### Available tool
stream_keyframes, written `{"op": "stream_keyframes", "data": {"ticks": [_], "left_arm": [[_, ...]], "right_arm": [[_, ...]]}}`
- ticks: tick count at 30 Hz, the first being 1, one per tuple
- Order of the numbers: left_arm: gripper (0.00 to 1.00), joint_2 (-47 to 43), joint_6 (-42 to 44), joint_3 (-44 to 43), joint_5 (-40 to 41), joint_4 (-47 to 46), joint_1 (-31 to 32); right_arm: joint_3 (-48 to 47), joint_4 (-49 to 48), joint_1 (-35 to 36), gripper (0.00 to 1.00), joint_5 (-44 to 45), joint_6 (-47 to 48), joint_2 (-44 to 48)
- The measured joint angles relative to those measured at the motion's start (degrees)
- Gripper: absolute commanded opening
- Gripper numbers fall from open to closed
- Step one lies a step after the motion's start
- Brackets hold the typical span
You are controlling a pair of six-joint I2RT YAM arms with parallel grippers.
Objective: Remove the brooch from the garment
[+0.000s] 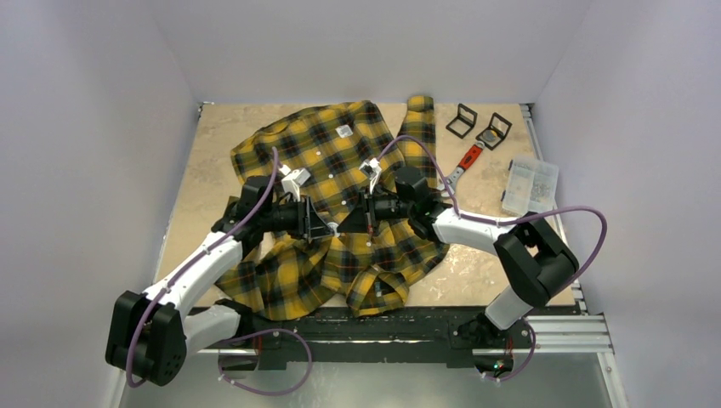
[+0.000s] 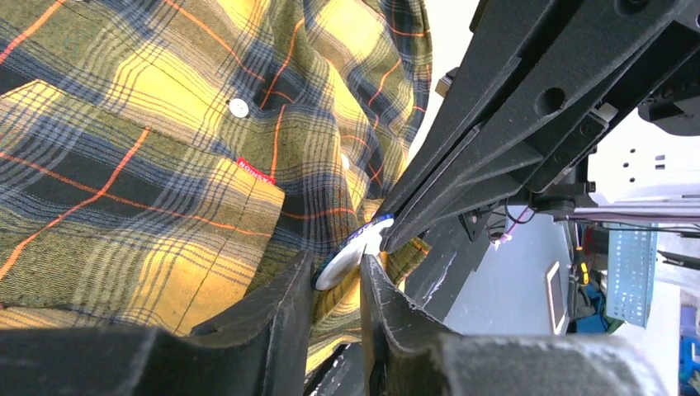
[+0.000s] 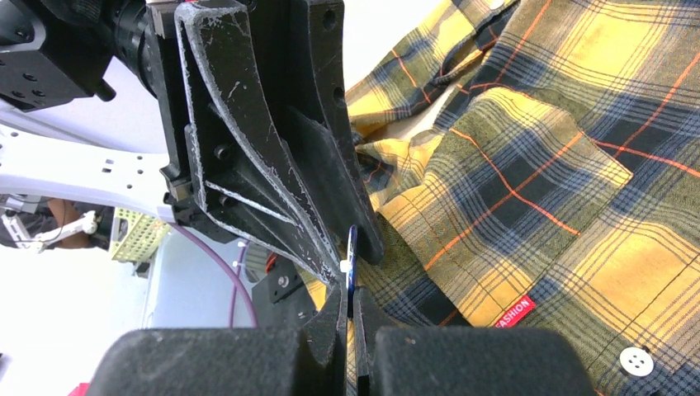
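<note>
The garment [image 1: 340, 161] is a yellow and black plaid shirt spread on the table; it also shows in the left wrist view [image 2: 124, 165] and the right wrist view [image 3: 561, 165]. The brooch [image 2: 351, 252] is a small round white disc with a blue rim, seen edge-on in the right wrist view [image 3: 351, 256]. My two grippers meet tip to tip over the shirt's middle. My right gripper [image 3: 350, 301] [image 1: 364, 223] is shut on the brooch's edge. My left gripper [image 2: 337, 268] [image 1: 327, 225] is nearly shut, with a fold of shirt and the brooch's lower end between its fingers.
A red tag [image 3: 516, 311] and a white button [image 3: 636, 360] lie on the shirt near the brooch. At the back right of the table stand two black frames [image 1: 476, 123], a red-handled tool [image 1: 466, 160] and a clear plastic box [image 1: 530, 185].
</note>
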State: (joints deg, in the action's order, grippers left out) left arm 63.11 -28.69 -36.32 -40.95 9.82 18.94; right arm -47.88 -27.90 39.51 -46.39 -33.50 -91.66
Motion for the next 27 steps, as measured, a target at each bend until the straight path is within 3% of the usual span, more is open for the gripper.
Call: {"op": "stream_keyframes", "data": {"ticks": [6,13,18,27], "left_arm": [[0.23,0.7,-1.8,-0.7,1.4,1.4,0.0],[0.49,1.1,-2.2,-0.8,1.3,1.8,0.0],[0.62,0.2,-1.7,-0.7,0.4,1.8,-0.4],[0.65,-3.6,-1.1,-0.7,-3.0,2.5,-5.8]], "right_arm": [[0.0,0.5,0.5,0.00,1.7,0.8,0.0],[0.0,1.0,0.8,0.00,2.4,1.7,0.0],[0.0,1.7,1.1,0.00,2.6,3.7,0.1],[0.2,3.3,1.5,0.00,4.6,8.1,0.3]]}}
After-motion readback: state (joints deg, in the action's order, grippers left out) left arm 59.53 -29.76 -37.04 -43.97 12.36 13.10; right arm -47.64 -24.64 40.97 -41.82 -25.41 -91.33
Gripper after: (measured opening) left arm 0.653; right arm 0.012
